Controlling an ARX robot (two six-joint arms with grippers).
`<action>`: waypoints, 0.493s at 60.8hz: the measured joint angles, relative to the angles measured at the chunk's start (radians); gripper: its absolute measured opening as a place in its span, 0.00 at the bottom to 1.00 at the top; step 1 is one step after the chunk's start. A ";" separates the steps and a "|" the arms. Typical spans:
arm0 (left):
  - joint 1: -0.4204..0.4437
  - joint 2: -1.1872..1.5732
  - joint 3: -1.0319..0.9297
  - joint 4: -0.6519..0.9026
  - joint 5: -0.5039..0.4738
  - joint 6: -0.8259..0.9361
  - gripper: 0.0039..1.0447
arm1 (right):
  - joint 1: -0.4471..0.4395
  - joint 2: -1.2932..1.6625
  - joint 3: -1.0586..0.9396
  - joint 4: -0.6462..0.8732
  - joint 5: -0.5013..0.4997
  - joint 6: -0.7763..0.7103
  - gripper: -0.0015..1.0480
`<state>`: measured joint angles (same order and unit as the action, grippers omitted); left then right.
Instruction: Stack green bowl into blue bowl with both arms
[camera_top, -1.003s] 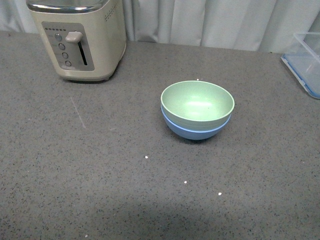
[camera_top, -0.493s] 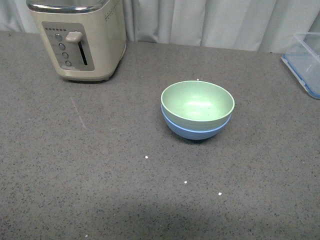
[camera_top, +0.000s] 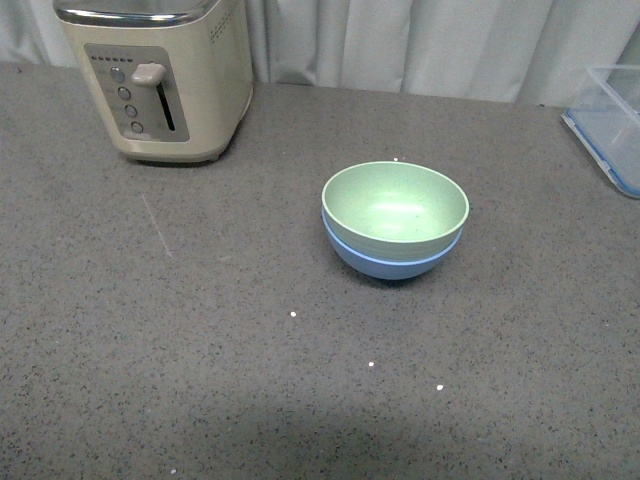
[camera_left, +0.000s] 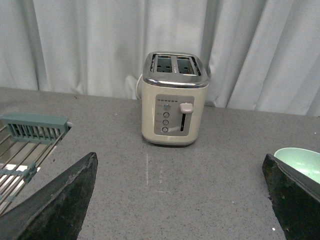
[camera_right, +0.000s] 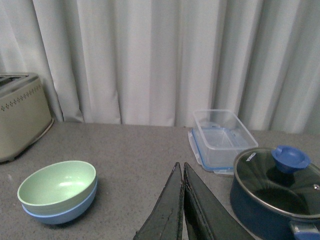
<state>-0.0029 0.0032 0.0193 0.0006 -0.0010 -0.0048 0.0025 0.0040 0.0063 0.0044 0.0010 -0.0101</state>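
Note:
The mint-green bowl (camera_top: 395, 208) sits nested inside the light-blue bowl (camera_top: 390, 262) near the middle of the grey counter; only the blue bowl's rim and lower wall show. In the right wrist view the green bowl (camera_right: 56, 184) rests in the blue bowl (camera_right: 62, 212) well off to one side of my right gripper (camera_right: 180, 167), which is shut with nothing in it. My left gripper (camera_left: 180, 162) stands wide open over bare counter, and an edge of the green bowl (camera_left: 302, 162) shows just beyond one of its fingers (camera_left: 290, 192). Neither arm appears in the front view.
A cream toaster (camera_top: 160, 75) stands at the back left. A clear blue-rimmed container (camera_top: 612, 125) sits at the right edge, and a blue lidded pot (camera_right: 277, 187) lies close to it. A dish rack (camera_left: 25, 145) is off to the left. Curtains close off the back.

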 joint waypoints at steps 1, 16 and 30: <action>0.000 0.000 0.000 0.000 0.000 0.000 0.94 | 0.000 0.000 0.000 0.000 -0.001 0.000 0.01; 0.000 0.000 0.000 0.000 0.001 0.000 0.94 | 0.000 0.000 0.000 -0.005 -0.003 0.000 0.46; 0.000 0.000 0.000 0.000 0.001 0.000 0.94 | 0.000 0.002 0.000 -0.006 -0.002 0.000 0.85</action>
<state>-0.0025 0.0032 0.0193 0.0006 -0.0002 -0.0044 0.0025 0.0063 0.0063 -0.0013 -0.0013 -0.0101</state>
